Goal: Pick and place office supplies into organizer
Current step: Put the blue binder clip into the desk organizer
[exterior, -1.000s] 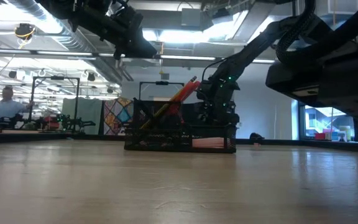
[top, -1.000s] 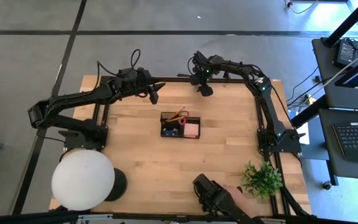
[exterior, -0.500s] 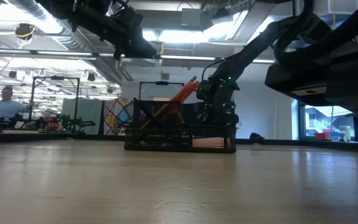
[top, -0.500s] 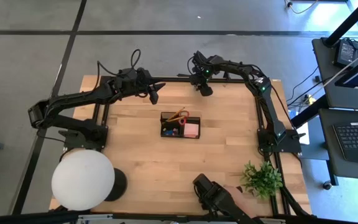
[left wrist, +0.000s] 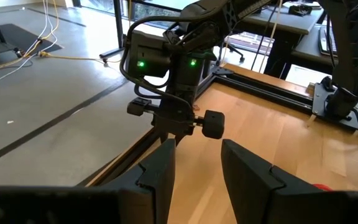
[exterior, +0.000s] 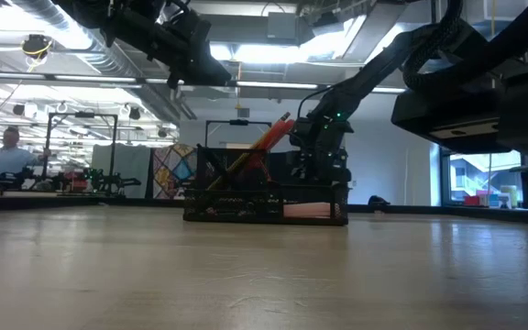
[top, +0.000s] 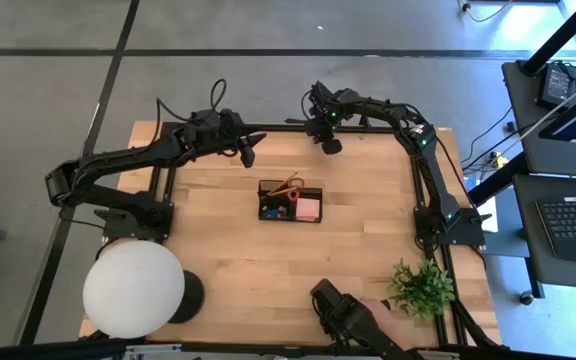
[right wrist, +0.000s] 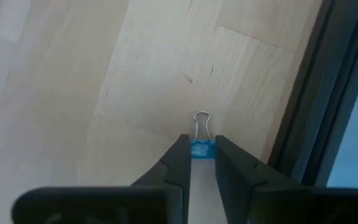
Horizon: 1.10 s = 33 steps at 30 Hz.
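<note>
A: Nothing on the tabletop shifts against the frame a second ago; only the near arm housing in the low view sits a shade differently. Both arms hold at the far edge.

B: How far along is the task, then?

A: Nearly complete, by appearance. The organizer stands at mid-tabletop and already carries the red-handled scissors, the pink sticky-note block, a yellow-orange pencil and some small blue items. No loose supply lies on the open wood in the high view.

B: What is left?

A: One piece, it seems. The right claw is closed on a small blue binder clip, its wire loop pointing forward, above the far edge of the tabletop, well apart from the organizer. It remains to be carried over and released.

B: And the left claw?

A: Parted to a moderate width and empty, hovering near the far edge beside the right arm.

B: Which view adds what?

A: Only the right wrist view reveals the clip; from above, the right claw is a dark shape. The low view alone shows the scissors leaning tilted out of the organizer. The left wrist view shows the right arm's lit wrist.
</note>
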### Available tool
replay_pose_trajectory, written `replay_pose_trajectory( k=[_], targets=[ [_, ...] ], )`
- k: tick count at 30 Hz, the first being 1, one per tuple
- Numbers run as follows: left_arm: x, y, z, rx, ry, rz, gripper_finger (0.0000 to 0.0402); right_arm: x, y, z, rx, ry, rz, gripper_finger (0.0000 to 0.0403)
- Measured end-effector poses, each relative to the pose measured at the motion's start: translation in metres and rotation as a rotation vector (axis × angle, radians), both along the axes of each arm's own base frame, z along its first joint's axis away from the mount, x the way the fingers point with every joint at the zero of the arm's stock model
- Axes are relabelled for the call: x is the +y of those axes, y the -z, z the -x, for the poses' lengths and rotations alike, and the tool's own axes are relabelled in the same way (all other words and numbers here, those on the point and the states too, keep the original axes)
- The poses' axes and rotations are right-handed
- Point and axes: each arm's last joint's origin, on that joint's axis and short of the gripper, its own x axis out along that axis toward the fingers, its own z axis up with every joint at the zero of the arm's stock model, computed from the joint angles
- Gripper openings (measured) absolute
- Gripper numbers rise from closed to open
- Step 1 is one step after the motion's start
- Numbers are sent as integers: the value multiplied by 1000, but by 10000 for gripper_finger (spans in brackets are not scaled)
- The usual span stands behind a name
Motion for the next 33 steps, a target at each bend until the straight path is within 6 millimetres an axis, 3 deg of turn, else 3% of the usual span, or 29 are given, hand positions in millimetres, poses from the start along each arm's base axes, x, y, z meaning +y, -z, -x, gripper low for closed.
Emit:
replay_pose_trajectory(
  k=[10, 17, 22, 27, 33],
  targets=[
    [0, 0, 0, 0, 0, 0, 125, 2, -7, 3, 7, 120, -42, 64],
    [0, 0, 0, -2, -1, 2, 125, 15, -61, -1, -86, 160, -10, 64],
    [0, 0, 0, -2, -1, 1, 125, 45, -108, -11, -181, 155, 10, 66],
    [0, 2, 0, 14, 0, 9, 125, 92, -145, -28, -261, 155, -13, 66],
    [-1, 7, 2, 70, -1, 41, 125, 149, -165, -53, -336, 188, -95, 66]
  ],
)
